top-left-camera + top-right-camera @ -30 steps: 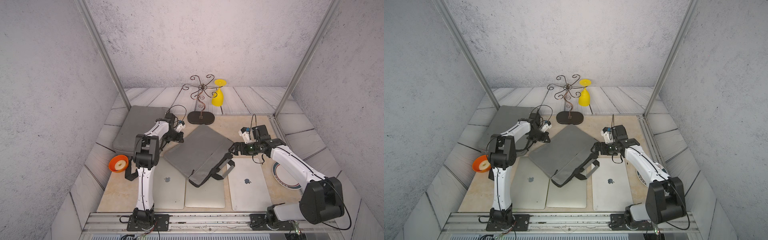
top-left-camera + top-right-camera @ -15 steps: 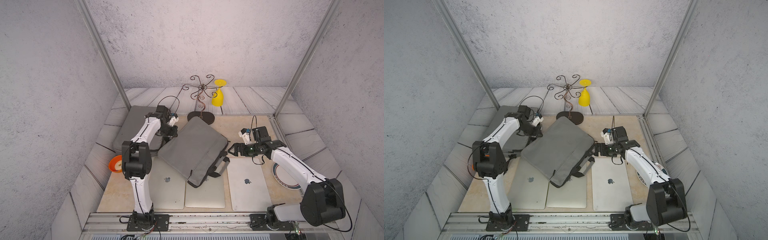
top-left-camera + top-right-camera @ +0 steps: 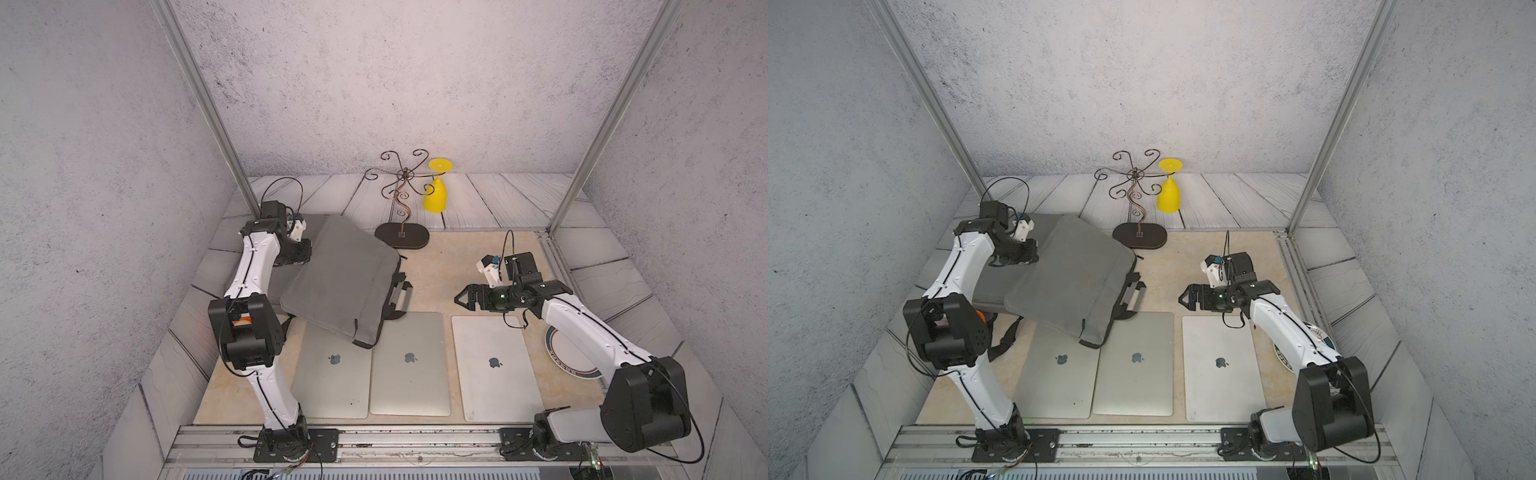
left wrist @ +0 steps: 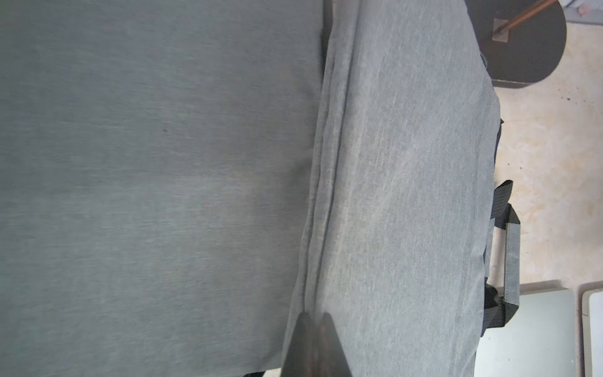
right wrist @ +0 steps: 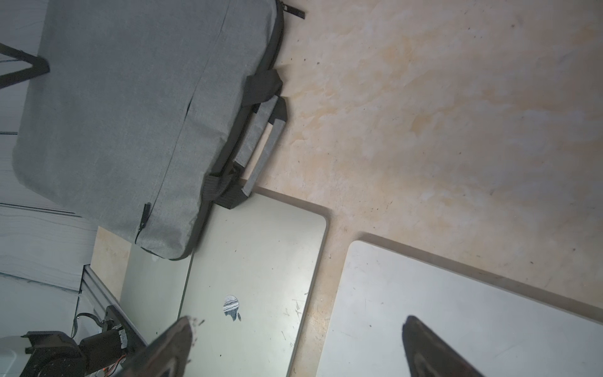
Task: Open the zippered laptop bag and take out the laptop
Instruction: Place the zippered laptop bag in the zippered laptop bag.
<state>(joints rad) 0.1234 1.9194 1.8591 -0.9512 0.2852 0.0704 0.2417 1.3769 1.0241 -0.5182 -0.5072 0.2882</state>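
In both top views my left gripper (image 3: 305, 257) is clamped on the laptop bag (image 3: 345, 282), which sits tilted near the worktop's (image 3: 440, 270) far-left corner, while my right gripper (image 3: 460, 297) hangs spread wide and empty. Only the left wrist shows my fingertips (image 4: 306, 329) pinching the bag's edge seam. The right wrist and both top views catch the zipper pull (image 5: 293, 9) and an Apple logo (image 5: 231, 306) on a silver laptop (image 5: 261, 261).

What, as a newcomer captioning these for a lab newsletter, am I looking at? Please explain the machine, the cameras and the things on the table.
Two robot arms, the left arm and the right arm, stand on a rail at the table's near edge. The two wide pictures come from a paired camera overhead. The two close-ups come from a camera on each wrist.

On the table lie three closed laptops in a row, a plate, and a wire stand with a yellow goblet hanging upside down from it. A gray laptop bag lies partly over a second gray bag.

The left fingers are shut on the laptop bag's edge. The right fingers are open and hold nothing.
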